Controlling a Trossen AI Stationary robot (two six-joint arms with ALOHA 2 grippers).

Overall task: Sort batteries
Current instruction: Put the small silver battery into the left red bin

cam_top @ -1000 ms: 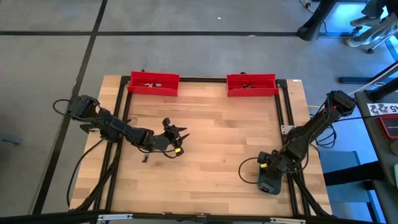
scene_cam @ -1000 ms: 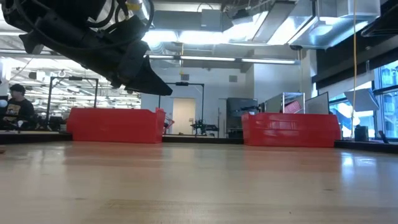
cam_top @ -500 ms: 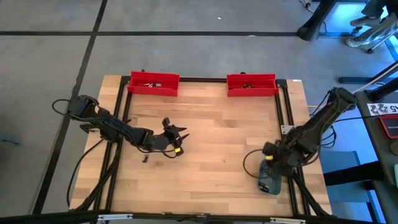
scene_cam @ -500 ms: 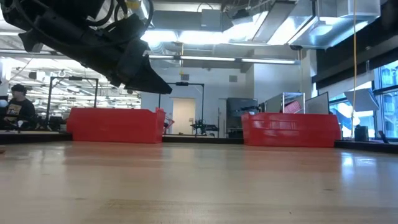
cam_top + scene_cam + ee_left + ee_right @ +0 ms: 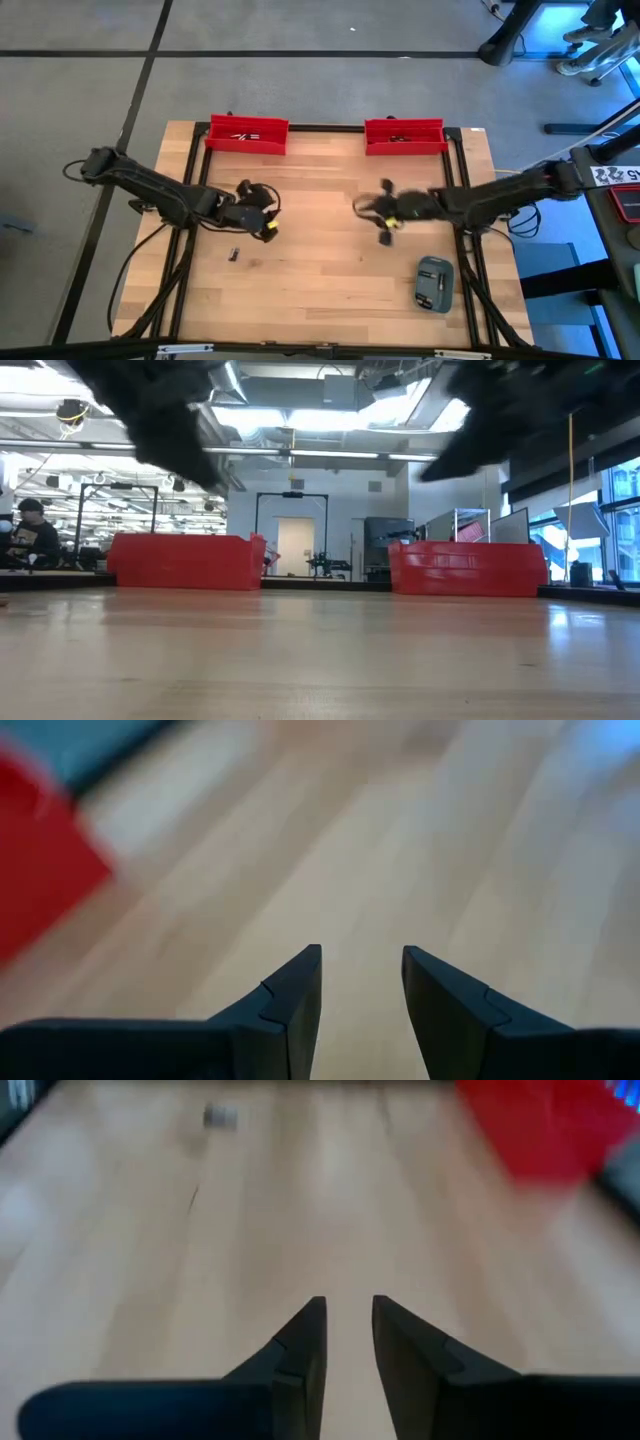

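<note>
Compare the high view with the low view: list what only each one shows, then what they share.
Only the high view shows the grey-blue case near the table's right front corner, a small dark battery lying on the wood, and both arms whole, with the left gripper and right gripper over the table's middle. Only the low view shows the room behind, with a seated person at far left. Both show the two red bins and the wooden table.
</note>
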